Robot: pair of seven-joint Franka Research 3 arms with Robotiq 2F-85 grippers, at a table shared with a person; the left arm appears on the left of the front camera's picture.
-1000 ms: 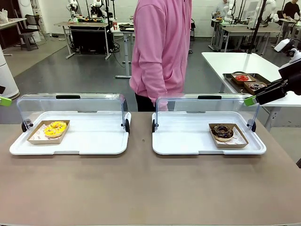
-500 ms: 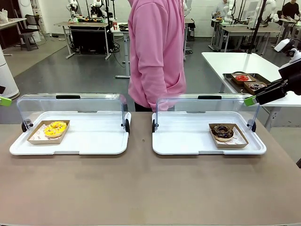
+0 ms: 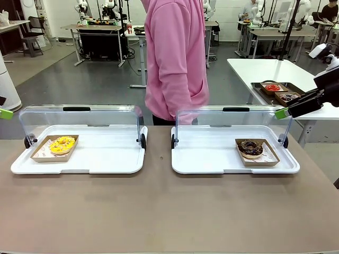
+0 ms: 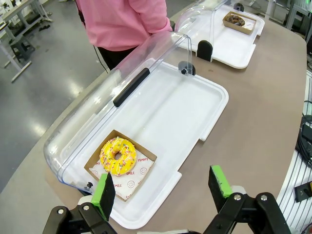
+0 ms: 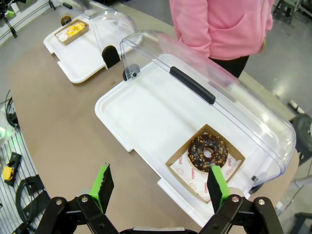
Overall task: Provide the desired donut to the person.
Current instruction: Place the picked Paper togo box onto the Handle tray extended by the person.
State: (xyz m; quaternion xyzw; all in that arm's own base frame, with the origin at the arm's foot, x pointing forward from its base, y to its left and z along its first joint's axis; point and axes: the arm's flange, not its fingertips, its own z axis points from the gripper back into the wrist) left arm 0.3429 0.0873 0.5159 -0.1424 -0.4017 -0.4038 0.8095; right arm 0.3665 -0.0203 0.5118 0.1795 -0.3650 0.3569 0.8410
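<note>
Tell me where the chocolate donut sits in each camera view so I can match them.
Front view: chocolate donut in its cardboard tray, right side of the right-hand white tray.
Left wrist view: top right, far off.
Right wrist view: lower right of centre.
Shared landmark: the person in pink.

The front view looks level across the brown surface [image 3: 159, 211] toward the person [image 3: 175, 58] at its far side. Each wrist view looks steeply down from above one end: the left over the yellow donut [image 4: 117, 156], the right over the chocolate donut [image 5: 208, 152]. All three share both white trays.
</note>
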